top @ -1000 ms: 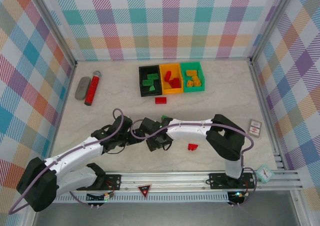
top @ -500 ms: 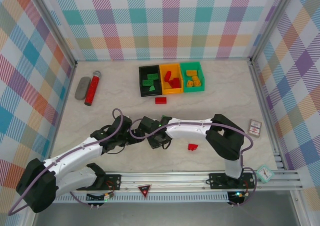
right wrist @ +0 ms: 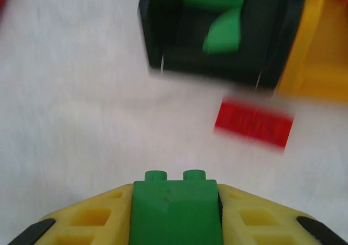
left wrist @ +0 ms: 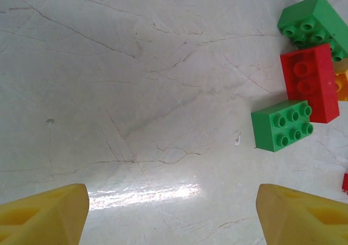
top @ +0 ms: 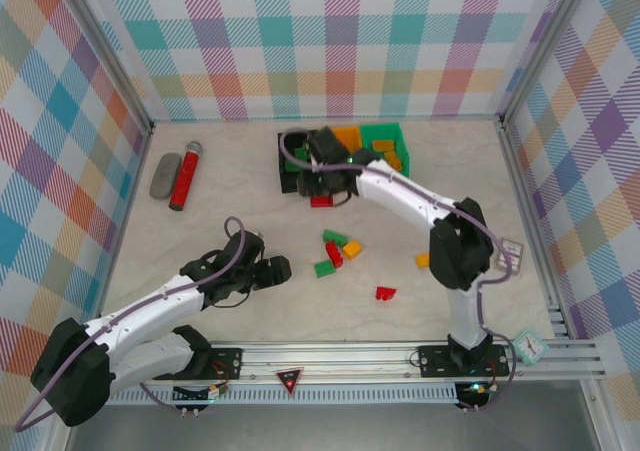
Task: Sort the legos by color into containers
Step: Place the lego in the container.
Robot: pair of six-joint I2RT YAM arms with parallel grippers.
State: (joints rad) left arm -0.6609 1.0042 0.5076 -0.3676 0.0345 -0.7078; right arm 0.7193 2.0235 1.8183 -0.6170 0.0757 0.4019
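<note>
Hovering at the near edge of the black bin [top: 282,166], beside the orange bin [top: 347,133] and green bin [top: 385,128], is the right gripper [top: 320,174]; loose legos [top: 335,250] lie mid-table, just right of the left gripper [top: 283,269].

From the left wrist, the yellow fingers [left wrist: 49,212] stand wide apart and hold nothing; a green brick [left wrist: 281,125] touches a red brick [left wrist: 309,83].

The right wrist view is blurry: the fingers [right wrist: 98,218] seem to clamp a green lego [right wrist: 176,201] just before the black bin.

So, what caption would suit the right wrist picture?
Right gripper holds a green lego before the black container of green legos, a red lego lying outside.
</note>
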